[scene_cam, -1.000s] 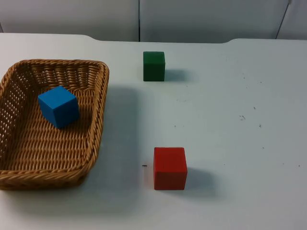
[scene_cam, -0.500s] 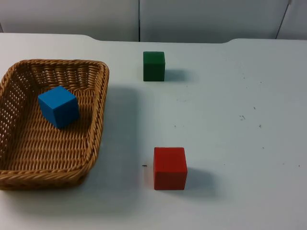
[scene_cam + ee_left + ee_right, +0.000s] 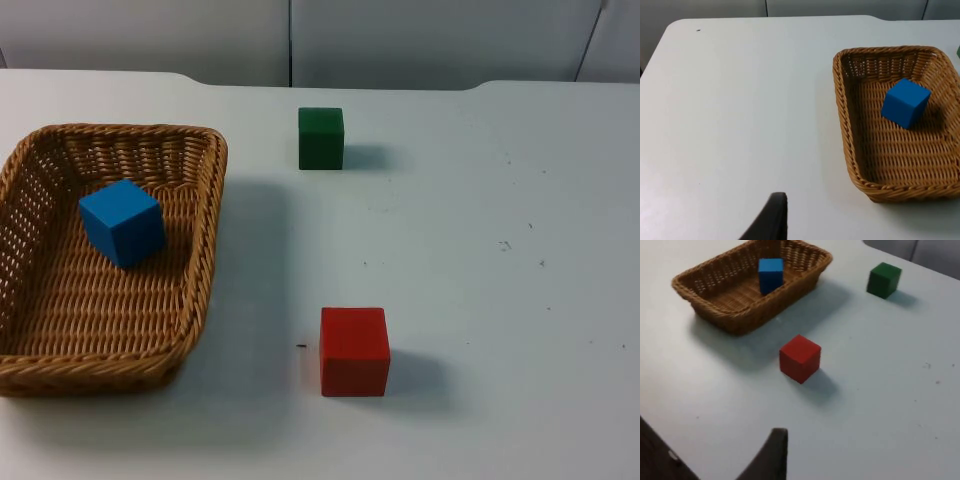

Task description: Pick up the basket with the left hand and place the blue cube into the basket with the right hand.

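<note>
Blue cube [image 3: 122,221] sits tilted inside the woven brown basket [image 3: 205,240]; right end effector is open, cannot tell the left end effector's state.

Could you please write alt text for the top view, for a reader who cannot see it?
A blue cube sits inside a wicker basket at the left of a white table. A green cube stands farther back near the middle, and a red cube nearer the front.
</note>
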You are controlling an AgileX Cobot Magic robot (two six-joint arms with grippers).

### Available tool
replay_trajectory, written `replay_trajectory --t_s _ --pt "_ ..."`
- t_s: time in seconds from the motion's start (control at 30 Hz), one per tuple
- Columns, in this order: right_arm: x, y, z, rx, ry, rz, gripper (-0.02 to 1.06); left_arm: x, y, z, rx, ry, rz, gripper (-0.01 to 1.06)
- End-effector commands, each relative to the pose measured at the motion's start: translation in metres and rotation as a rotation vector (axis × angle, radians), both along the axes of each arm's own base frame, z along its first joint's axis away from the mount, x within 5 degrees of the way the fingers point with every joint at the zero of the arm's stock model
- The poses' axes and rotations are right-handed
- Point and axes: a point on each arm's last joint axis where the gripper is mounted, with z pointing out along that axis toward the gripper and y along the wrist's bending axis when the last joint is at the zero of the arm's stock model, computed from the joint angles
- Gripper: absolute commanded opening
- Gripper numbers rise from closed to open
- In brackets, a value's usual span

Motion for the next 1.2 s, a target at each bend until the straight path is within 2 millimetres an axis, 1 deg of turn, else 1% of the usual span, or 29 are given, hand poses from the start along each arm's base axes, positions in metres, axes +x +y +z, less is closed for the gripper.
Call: replay_trajectory --t_s 0.0,0.23,0.4,0.57,0.6,0.77,0.97,1.17 --pt "-0.0004 0.0007 -0.0008 0.002 -0.006 -0.042 1.05 0.0008 -0.0005 -0.0018 -0.006 -0.004 -0.009 1.05" --pt "-0.002 0.0012 -0.0008 0.002 -0.006 -0.211 1.05 0.0008 -0.0003 -0.0018 -0.004 -0.004 -0.008 1.05" --pt "-0.0026 0.0014 -0.0008 0.002 -0.006 -0.286 1.05 0.0008 -0.0003 -0.0018 -0.004 -0.004 -0.008 1.05" --pt "-0.0037 0.002 -0.0008 0.001 -0.006 -0.426 1.05 0.0008 -0.0003 -0.0018 -0.004 -0.004 -0.008 1.05" --pt "-0.0037 0.002 -0.0008 0.001 -0.006 -0.426 1.05 0.0008 -0.0003 -0.0018 -0.004 -0.004 -0.008 1.05" --pt "-0.0046 0.0026 -0.0008 0.001 -0.006 -0.545 1.05 0.0008 -0.0003 -0.0018 -0.004 -0.004 -0.008 1.05" --pt "-0.0052 0.0032 -0.0008 0.001 -0.006 -0.647 1.05 0.0008 -0.0003 -0.0018 -0.004 -0.004 -0.008 1.05" --pt "-0.0056 0.0036 -0.0008 0.001 -0.006 -0.699 1.05 0.0008 -0.0003 -0.0018 -0.004 -0.004 -0.008 1.05"
